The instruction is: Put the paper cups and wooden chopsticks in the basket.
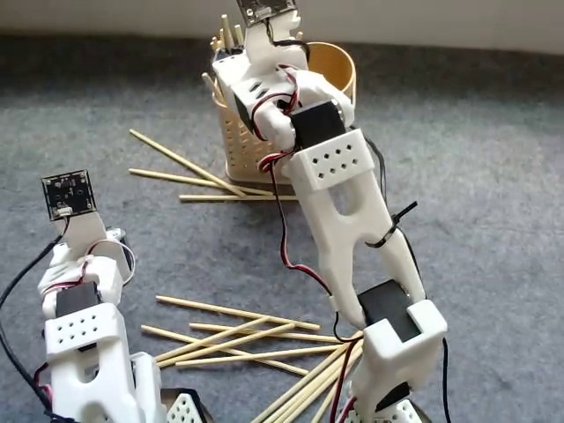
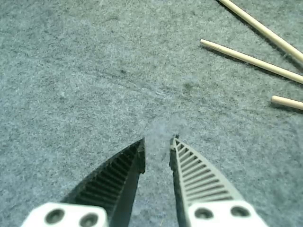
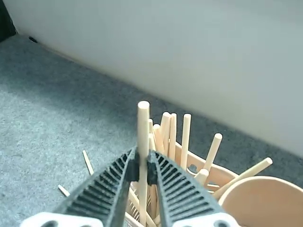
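My right fingers (image 3: 165, 180) are clamped on one chopstick (image 3: 143, 127). It stands upright between them, top end poking above the tips, lower part running down among the other sticks (image 3: 185, 137) in the basket (image 1: 242, 148). Can't tell if its bottom touches anything.

The basket is cream and perforated, at upper centre of the high view, with my right arm (image 1: 344, 203) stretched over it from lower right. A bunch of sticks stands in its left side, ends fanning out above the rim. A tan cup (image 1: 342, 63) sits in its right side, rim up.

My left fingers (image 2: 195, 176) are slightly apart with nothing between them, tips pointing down at bare grey counter (image 2: 94, 71). My left arm (image 1: 79, 300) is at lower left of the high view, well apart from the basket.

Loose sticks lie flat on the counter. Three (image 1: 185, 181) are just left of the basket's base, the nearest ends touching or almost touching it. A crossed pile (image 1: 238, 339) is at lower centre, between my two arms. Three stick ends (image 2: 251, 59) show at upper right of the left wrist view, near my left fingers but apart from them.
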You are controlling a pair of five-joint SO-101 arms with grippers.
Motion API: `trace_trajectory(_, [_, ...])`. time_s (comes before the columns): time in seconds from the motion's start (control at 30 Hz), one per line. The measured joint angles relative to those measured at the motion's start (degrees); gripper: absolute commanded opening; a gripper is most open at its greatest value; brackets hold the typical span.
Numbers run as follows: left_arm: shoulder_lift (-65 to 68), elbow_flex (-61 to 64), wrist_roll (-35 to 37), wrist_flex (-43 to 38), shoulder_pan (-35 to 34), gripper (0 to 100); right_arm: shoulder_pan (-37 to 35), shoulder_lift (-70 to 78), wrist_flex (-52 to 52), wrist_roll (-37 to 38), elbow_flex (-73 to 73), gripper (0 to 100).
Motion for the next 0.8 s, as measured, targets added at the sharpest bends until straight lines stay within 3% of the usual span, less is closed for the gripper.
trace_trajectory(0.13, [0.00,0.00,0.00,0.00,0.00,10,0.00,0.26,1.23,0.00,3.69,3.1])
trace_trajectory(0.33, [0.00,0.00,0.00,0.00,0.00,10,0.00,0.35,1.67,2.11,6.95,17.3])
trace_trajectory(0.67, [0.00,0.00,0.00,0.00,0.00,10,-1.93,-4.22,10.73,2.73,7.03,16.9])
trace_trajectory(0.8, [0.00,0.00,0.00,0.00,0.00,10,-2.11,-7.65,14.86,2.73,7.03,6.5])
